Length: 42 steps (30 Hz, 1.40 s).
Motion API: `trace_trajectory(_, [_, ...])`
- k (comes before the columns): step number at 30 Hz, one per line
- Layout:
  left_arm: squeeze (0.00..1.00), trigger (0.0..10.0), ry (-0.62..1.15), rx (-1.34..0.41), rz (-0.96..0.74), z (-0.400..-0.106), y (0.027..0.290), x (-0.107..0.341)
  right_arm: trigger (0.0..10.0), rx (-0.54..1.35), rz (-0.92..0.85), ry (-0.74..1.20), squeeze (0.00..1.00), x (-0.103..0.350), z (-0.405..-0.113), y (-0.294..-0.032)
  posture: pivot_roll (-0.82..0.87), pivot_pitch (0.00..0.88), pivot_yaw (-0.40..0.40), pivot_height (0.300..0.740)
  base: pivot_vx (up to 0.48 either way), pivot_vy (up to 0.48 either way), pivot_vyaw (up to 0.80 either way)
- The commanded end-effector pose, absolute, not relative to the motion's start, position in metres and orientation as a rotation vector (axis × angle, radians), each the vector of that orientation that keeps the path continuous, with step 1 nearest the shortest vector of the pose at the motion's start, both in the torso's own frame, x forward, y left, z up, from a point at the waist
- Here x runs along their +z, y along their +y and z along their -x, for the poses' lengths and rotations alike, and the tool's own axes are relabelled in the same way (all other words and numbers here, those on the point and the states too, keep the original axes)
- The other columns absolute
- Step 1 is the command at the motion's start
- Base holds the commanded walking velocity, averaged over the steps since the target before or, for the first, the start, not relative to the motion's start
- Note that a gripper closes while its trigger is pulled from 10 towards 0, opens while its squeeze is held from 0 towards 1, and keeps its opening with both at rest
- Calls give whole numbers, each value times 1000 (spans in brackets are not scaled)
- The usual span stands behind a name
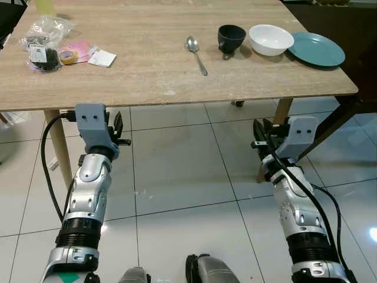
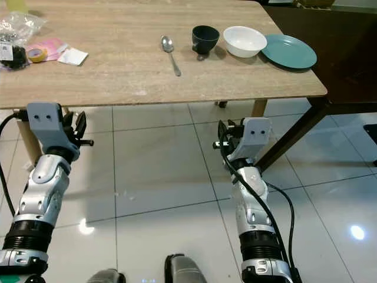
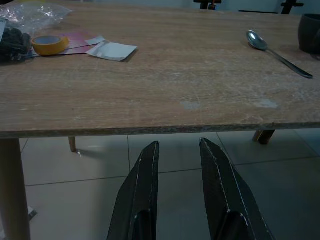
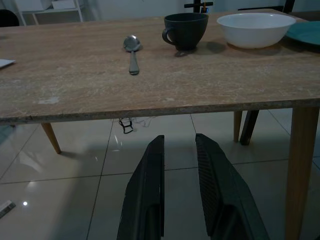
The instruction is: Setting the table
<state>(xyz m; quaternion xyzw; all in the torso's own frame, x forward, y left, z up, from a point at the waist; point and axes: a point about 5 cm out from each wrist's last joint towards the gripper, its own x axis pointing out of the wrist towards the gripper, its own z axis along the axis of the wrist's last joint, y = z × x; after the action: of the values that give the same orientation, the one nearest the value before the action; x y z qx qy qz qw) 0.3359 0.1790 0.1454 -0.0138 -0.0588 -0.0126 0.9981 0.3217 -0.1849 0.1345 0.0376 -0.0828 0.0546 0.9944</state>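
Note:
On the wooden table [image 1: 147, 76] lie a metal spoon [image 1: 196, 54], a dark cup [image 1: 230, 39], a white bowl [image 1: 271, 39] and a teal plate [image 1: 316, 49], lined up toward the right end. Both grippers are held low, in front of the table's near edge and above the height of its top. My left gripper [image 1: 118, 125] is open and empty, facing the left half of the table. My right gripper [image 1: 261, 133] is open and empty too, with the spoon [image 4: 132, 52], cup [image 4: 185, 29] and bowl [image 4: 256, 29] ahead of it beyond the edge.
At the table's left end sit a plastic bag [image 1: 44, 36], a yellow tape roll [image 1: 69, 56] and a white packet [image 1: 102, 58]. Table legs [image 1: 59, 147] stand at the near corners. Dark furniture [image 1: 353, 23] adjoins on the right. The floor is light, glossy tile.

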Motion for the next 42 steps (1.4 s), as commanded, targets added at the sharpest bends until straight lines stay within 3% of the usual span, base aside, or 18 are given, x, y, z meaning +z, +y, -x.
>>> trace_trajectory(1, [0,10000,-116,-39,35,-333,176,143,10000,109,-73,-141,0,130,-320,-186,63,84,-28,740,266,0,0])
trace_trajectory(42, [0,10000,-130,-61,50,-335,174,148,10000,109,-81,-153,0,137,-325,-189,66,82,-26,740,324,0,0])
